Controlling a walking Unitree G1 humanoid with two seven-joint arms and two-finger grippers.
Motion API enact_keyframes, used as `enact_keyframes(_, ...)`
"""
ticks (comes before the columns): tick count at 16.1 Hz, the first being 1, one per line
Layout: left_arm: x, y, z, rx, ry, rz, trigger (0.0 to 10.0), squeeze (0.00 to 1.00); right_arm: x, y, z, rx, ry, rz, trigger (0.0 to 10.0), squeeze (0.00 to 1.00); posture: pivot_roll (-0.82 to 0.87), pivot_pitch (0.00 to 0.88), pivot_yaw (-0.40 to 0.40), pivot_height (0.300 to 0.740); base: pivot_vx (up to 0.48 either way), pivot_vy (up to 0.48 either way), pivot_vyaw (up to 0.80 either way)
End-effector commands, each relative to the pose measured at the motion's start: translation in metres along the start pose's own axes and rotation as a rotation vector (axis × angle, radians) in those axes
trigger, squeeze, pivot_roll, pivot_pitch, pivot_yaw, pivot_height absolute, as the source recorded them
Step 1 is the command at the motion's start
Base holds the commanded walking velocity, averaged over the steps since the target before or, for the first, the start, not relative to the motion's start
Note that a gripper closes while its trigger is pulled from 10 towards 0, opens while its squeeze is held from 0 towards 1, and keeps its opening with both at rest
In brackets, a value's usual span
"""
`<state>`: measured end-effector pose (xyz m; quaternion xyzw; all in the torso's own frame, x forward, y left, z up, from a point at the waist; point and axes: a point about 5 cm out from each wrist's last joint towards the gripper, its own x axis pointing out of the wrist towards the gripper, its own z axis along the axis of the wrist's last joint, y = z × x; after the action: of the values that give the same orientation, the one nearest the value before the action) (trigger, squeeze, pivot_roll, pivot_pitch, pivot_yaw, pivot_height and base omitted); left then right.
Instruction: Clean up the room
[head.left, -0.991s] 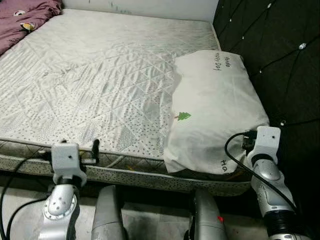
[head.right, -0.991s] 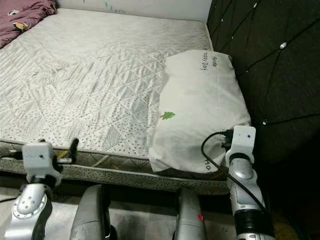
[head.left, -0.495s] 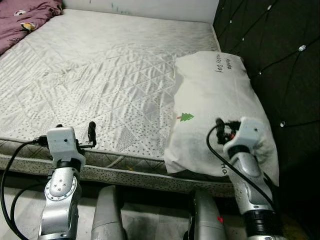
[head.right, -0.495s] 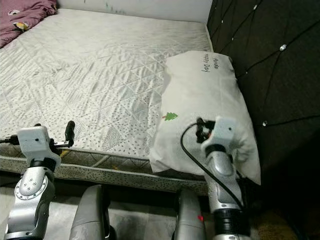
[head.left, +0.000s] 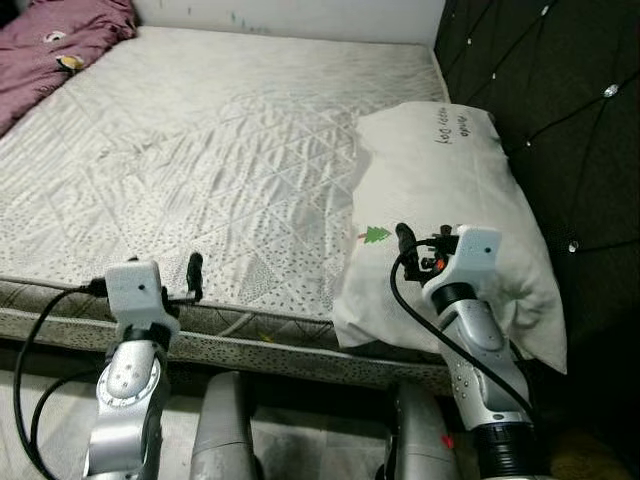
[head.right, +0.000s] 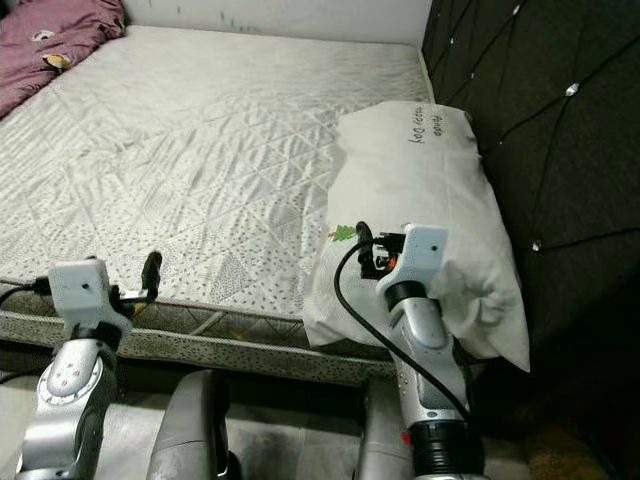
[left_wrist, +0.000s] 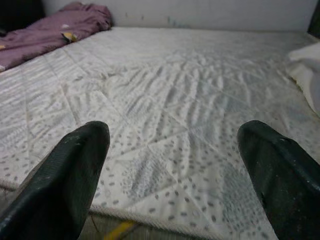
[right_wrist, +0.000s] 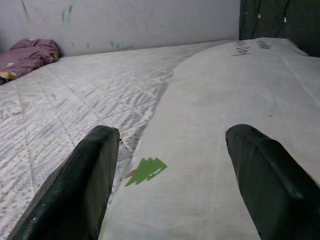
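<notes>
A white pillow (head.left: 440, 180) with a small green tree mark (head.left: 376, 235) lies along the right side of the bare quilted mattress (head.left: 220, 150), against the black headboard. Its near right corner sags past the mattress edge. My right gripper (head.left: 405, 242) is open and hovers over the pillow's near end, beside the tree mark (right_wrist: 146, 171), with nothing between its fingers (right_wrist: 90, 170). My left gripper (head.left: 192, 275) is open at the mattress's front edge, pointing across the bed, and its fingers (left_wrist: 75, 165) are wide apart and empty. A maroon blanket (head.left: 70, 40) is bunched at the far left corner.
The black tufted headboard (head.left: 540, 90) rises along the right. A pale wall (right_wrist: 125, 20) runs behind the bed. My legs (head.left: 225, 430) stand on the floor just short of the mattress's front edge (head.left: 270, 345).
My right gripper swung left from the pillow's near right corner to its near end by the tree mark. The pillow's near right corner now sags lower. The left gripper barely moved.
</notes>
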<state>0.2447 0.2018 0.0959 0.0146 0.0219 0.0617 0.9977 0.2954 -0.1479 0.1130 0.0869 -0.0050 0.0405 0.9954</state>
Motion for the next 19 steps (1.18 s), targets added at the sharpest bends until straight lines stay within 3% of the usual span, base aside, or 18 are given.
enact_keyframes(1,-0.002,0.002,0.002,0.008,0.003,-0.004,10.0,0.0,-0.001,0.001,0.004,0.0,-0.015,0.007,10.0,0.0,0.05,0.0,0.022,0.625,0.0,0.0,0.0)
enact_keyframes(3,-0.007,-0.003,-0.005,-0.039,0.041,0.005,10.0,0.0,-0.002,0.002,-0.003,0.013,0.007,0.007,10.0,0.0,0.06,0.0,0.022,0.65,0.0,0.0,0.0)
enact_keyframes(9,-0.009,-0.015,-0.011,-0.04,0.082,-0.022,10.0,0.0,-0.004,-0.001,-0.002,0.01,0.014,-0.011,10.0,0.0,0.05,0.0,0.002,0.74,0.0,0.0,0.0)
enact_keyframes(13,-0.009,-0.018,-0.003,-0.064,0.059,-0.033,10.0,0.0,0.002,0.0,0.007,-0.002,-0.01,-0.014,10.0,0.0,0.05,0.0,-0.004,0.74,0.0,0.0,0.0)
enact_keyframes(14,-0.009,-0.02,-0.001,-0.032,0.056,-0.042,10.0,0.0,0.002,-0.001,0.008,-0.001,-0.014,-0.019,10.0,0.0,0.05,0.0,-0.004,0.74,0.0,0.0,0.0)
enact_keyframes(19,-0.007,-0.02,0.01,-0.043,0.017,-0.043,10.0,0.0,-0.006,-0.005,0.002,0.012,0.02,-0.062,10.0,0.0,0.04,0.0,-0.007,0.74,0.0,0.0,0.0)
